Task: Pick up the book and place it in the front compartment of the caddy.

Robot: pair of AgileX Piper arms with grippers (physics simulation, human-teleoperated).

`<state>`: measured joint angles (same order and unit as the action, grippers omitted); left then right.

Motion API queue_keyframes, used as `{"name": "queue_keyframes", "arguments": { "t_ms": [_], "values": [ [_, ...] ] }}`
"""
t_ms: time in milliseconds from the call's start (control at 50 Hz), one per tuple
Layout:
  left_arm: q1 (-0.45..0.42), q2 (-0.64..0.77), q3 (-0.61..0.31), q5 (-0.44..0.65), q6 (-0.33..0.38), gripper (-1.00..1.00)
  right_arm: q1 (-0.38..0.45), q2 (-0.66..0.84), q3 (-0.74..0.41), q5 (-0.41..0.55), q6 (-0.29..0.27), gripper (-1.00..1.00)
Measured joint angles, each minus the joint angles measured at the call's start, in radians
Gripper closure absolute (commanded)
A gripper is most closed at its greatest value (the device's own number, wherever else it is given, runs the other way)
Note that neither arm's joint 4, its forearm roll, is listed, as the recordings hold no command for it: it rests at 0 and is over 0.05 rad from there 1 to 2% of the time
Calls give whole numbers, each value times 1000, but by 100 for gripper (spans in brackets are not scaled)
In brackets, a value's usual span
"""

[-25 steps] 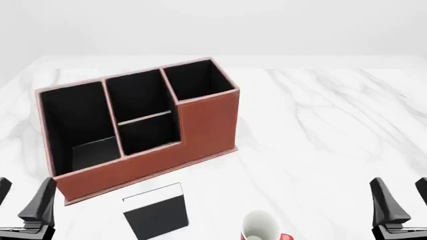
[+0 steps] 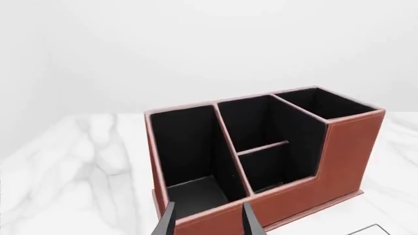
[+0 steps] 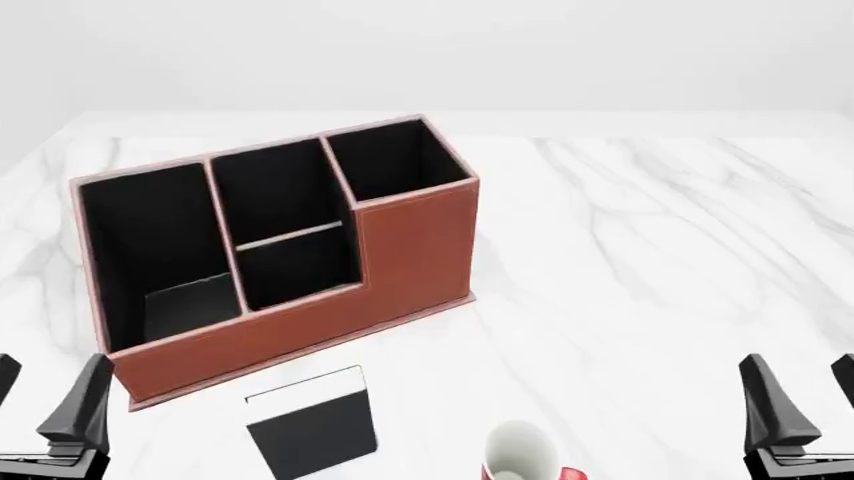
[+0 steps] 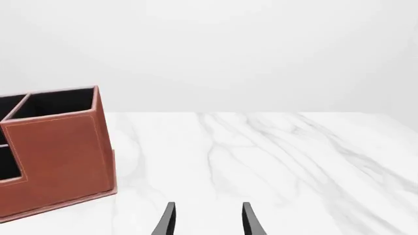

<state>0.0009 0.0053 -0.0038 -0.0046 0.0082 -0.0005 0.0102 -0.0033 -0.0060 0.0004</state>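
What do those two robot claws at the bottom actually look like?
Both the left gripper and the right gripper are plain black, with two slim jaws that taper to pointed tips. No cables, markings or labels show; the arms behind them are out of view.

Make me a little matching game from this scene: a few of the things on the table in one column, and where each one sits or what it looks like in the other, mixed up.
Things:
1. book
2. caddy
3. mug
4. left gripper

Descriptions:
A. reddish-brown box with black-lined pockets
B. open and holding nothing, at the near left edge
C. black with a white strip, lying flat in front of the box
D. white with red, at the near edge to the right of the flat black item

Pairs: 1-C, 2-A, 3-D, 4-B
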Motion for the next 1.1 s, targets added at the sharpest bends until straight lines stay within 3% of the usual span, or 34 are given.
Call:
{"name": "queue_keyframes", "arguments": {
  "t_ms": [220,380,780,1100],
  "values": [
    [-7,7,-22,15,21,-100,0,7,0,-7,0,-100],
    [-54,96,-110,48,61,-100,0,13,1,-13,0,-100],
    [-201,388,-491,325,237,-100,0,12,1,-13,0,-100],
    [-341,568,-722,564,374,-100,0,6,1,-7,0,-100]
  ]
}}
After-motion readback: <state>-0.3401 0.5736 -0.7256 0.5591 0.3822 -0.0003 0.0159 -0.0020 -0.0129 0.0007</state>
